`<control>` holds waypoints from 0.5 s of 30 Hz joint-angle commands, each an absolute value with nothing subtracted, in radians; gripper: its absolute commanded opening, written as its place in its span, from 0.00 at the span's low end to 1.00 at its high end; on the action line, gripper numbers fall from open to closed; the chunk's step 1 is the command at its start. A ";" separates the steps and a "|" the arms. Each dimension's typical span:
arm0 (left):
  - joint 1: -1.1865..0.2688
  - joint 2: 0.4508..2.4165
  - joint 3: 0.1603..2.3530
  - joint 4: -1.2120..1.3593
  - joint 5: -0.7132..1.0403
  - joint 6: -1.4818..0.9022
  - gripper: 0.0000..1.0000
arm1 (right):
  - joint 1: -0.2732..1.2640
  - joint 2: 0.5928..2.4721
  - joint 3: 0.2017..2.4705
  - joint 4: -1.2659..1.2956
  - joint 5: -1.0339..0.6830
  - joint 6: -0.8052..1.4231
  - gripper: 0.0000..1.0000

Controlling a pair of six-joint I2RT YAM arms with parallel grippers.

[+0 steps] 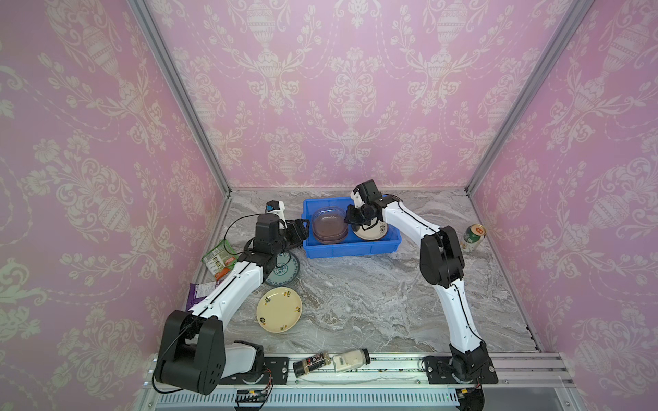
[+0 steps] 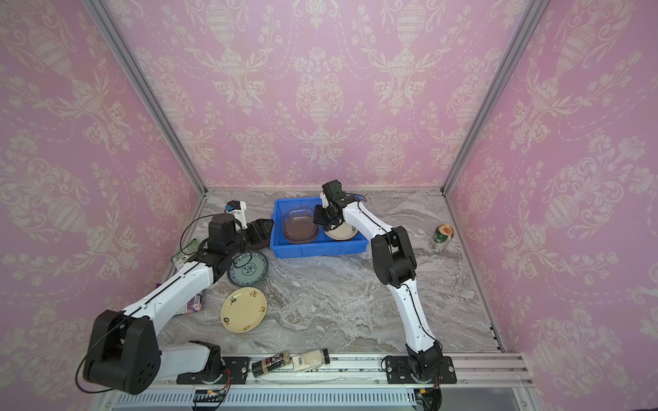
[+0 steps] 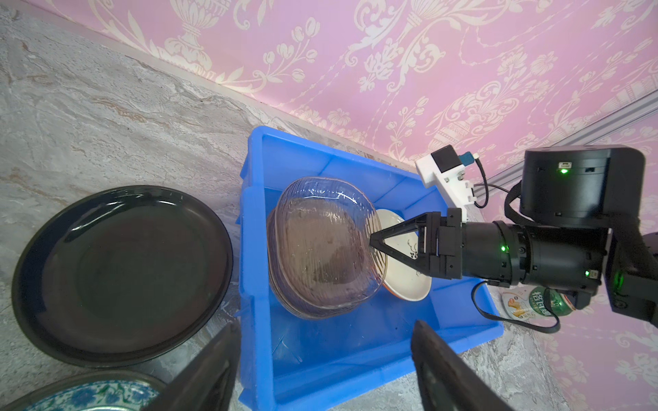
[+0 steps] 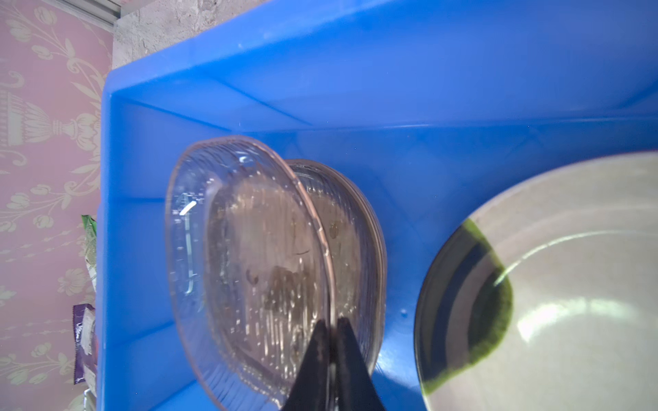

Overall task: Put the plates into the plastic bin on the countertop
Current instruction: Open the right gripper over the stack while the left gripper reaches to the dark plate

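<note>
Your arms [image 1: 457,313]: white links [image 1: 231,284] with small screws, black joint housings [image 1: 441,256], a black line down each link. Black cables [image 3: 498,317] loop loose. Left wrist carries a white camera mount [image 1: 281,211] (blue plug attached). Right gripper [image 3: 372,244]: black triangular fingers [image 3: 400,260]. Green lights [image 3: 563,171] glow on black housings. Black base plates [image 1: 436,372].

Green can [image 1: 474,237], spice jars [image 1: 350,360] and snack packets [image 1: 219,257] sit around.
</note>
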State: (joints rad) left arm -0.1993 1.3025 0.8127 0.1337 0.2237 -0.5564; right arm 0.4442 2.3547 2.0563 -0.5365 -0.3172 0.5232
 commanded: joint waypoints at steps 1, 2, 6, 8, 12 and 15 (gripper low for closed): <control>-0.192 1.300 0.833 0.110 0.231 -0.543 0.77 | 0.438 2.375 2.092 -0.527 -0.332 0.545 0.17; -0.192 1.299 0.833 0.109 0.230 -0.542 0.78 | 0.438 2.376 2.094 -0.528 -0.331 0.546 0.18; -0.190 1.299 0.835 0.106 0.228 -0.538 0.78 | 0.438 2.381 2.104 -0.552 -0.318 0.536 0.37; -0.190 1.298 0.834 0.106 0.228 -0.538 0.78 | 0.438 2.379 2.103 -0.562 -0.305 0.530 0.39; -0.189 1.302 0.833 0.109 0.227 -0.537 0.78 | 0.438 2.373 2.085 -0.557 -0.314 0.525 0.36; -0.189 1.305 0.833 0.109 0.225 -0.535 0.78 | 0.439 2.378 2.083 -0.554 -0.319 0.525 0.32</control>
